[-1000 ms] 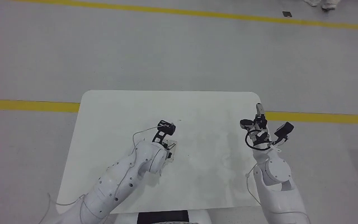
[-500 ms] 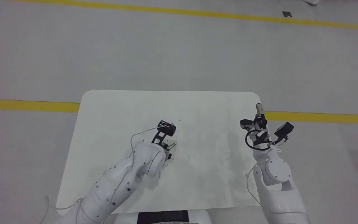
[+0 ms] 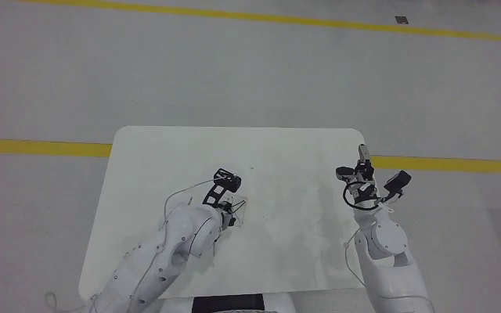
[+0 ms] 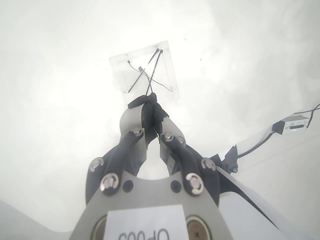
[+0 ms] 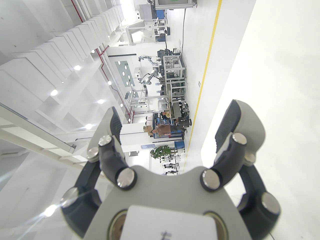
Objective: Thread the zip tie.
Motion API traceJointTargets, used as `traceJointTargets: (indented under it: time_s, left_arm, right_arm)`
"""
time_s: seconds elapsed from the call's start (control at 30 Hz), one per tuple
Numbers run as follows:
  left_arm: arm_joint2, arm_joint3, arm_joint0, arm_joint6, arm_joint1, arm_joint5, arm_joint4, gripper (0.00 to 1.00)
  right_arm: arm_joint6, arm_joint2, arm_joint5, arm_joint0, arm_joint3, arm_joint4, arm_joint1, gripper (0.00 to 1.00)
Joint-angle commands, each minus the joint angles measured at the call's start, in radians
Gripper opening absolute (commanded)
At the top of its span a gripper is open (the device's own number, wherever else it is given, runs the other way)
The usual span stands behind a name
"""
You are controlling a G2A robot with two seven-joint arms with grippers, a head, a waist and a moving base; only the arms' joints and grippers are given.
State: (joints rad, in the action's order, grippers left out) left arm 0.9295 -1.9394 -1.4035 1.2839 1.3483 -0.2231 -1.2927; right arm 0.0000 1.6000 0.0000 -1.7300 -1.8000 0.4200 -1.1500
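Left gripper point(image 4: 152, 106) is pinched shut on a thin black zip tie point(image 4: 157, 63). Its grey metal fingers meet at tips wrapped in a crumpled black covering, and a short tail of the strap shows between the finger links behind them. Right gripper point(image 5: 172, 116) stands open with nothing between its fingers. It is raised at the right edge of the table and turned outward toward the hall, and its ribbed black rubber pads point(image 5: 226, 123) sit on smooth grey curved shells held by round silver pins. Beneath both arms lies the table point(image 3: 297, 156), a matt white slab with rounded corners and a faintly scuffed surface. Just beyond the left fingertips sits a tray point(image 4: 172, 76), square, shallow and made of clear plastic, with bright edges and a see-through floor. The held zip tie runs as a straight, narrow, flexible band from the closed tips up across the tray, ending in its small blocky head near the far corner. Several loose ties point(image 4: 136, 79) lie inside the tray, equally slim and black, crossing one another and the held strap at slanting angles.
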Motion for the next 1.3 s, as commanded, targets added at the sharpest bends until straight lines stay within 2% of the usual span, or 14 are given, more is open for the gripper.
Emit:
traceJointTargets:
  time_s: [0.0,0.13,0.2,0.33,0.5,0.6,0.67,0.83,1.1,1.27]
  left_arm:
    - [0.025,-0.022,-0.021,-0.012,-0.007,0.028,0.026,0.00]
    - [0.097,-0.073,-0.073,-0.039,-0.024,0.121,0.129,0.00]
    - [0.133,-0.086,-0.094,-0.048,-0.032,0.163,0.167,0.00]
    - [0.205,-0.105,-0.140,-0.087,-0.050,0.274,0.262,0.00]
    - [0.312,-0.093,-0.191,-0.136,-0.073,0.430,0.413,0.00]
    - [0.365,-0.071,-0.209,-0.149,-0.086,0.514,0.509,0.00]
    - [0.383,-0.058,-0.214,-0.151,-0.092,0.563,0.567,0.00]
    - [0.391,-0.040,-0.193,-0.132,-0.120,0.563,0.705,0.00]
    - [0.349,0.006,-0.142,-0.150,-0.175,0.563,0.839,0.00]
    - [0.348,0.010,-0.140,-0.151,-0.178,0.563,0.841,0.00]
  right_arm:
    - [0.000,0.000,0.000,0.000,0.000,0.000,0.000,1.00]
    - [0.000,0.000,0.000,0.000,0.000,0.000,0.000,1.00]
    - [0.000,0.000,0.000,0.000,0.000,0.000,0.000,1.00]
    - [0.000,0.000,0.000,0.000,0.000,0.000,0.000,1.00]
    - [0.000,0.000,0.000,0.000,0.000,0.000,0.000,1.00]
    - [0.000,0.000,0.000,0.000,0.000,0.000,0.000,1.00]
    - [0.000,0.000,0.000,0.000,0.000,0.000,0.000,1.00]
    - [0.000,0.000,0.000,0.000,0.000,0.000,0.000,1.00]
    - [0.000,0.000,0.000,0.000,0.000,0.000,0.000,1.00]
    - [0.000,0.000,0.000,0.000,0.000,0.000,0.000,1.00]
